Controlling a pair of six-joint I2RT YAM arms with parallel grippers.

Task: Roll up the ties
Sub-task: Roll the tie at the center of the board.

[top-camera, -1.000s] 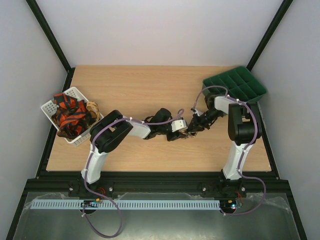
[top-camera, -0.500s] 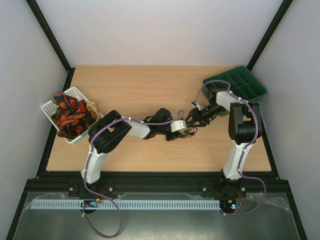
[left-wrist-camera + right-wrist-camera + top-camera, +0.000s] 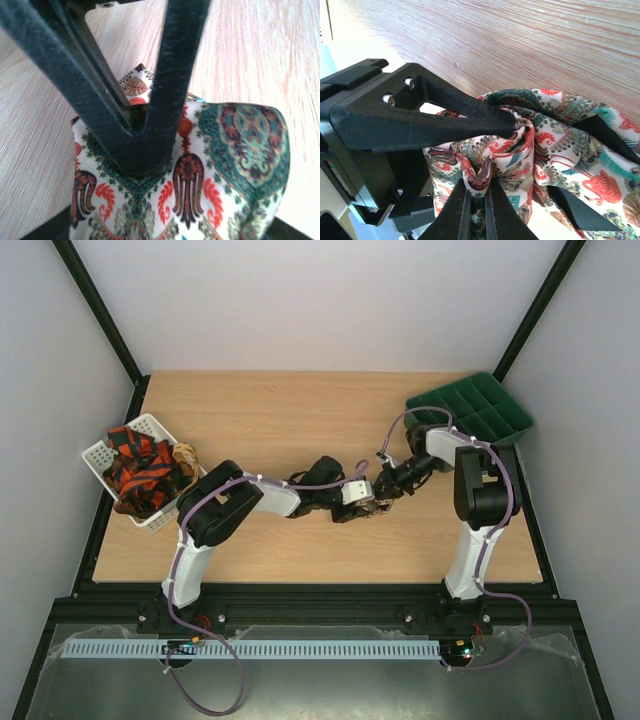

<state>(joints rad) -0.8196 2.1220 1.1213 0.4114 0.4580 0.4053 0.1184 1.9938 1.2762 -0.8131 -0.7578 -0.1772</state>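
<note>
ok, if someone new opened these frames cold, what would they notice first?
The two arms meet mid-table on one floral tie. The right gripper is shut on a fold, and the bunched fabric sits between the fingers of the left gripper. Next, the white basket at the table's left edge, stuffed with red-orange and black ties, and the green tray at the far right corner.
</note>
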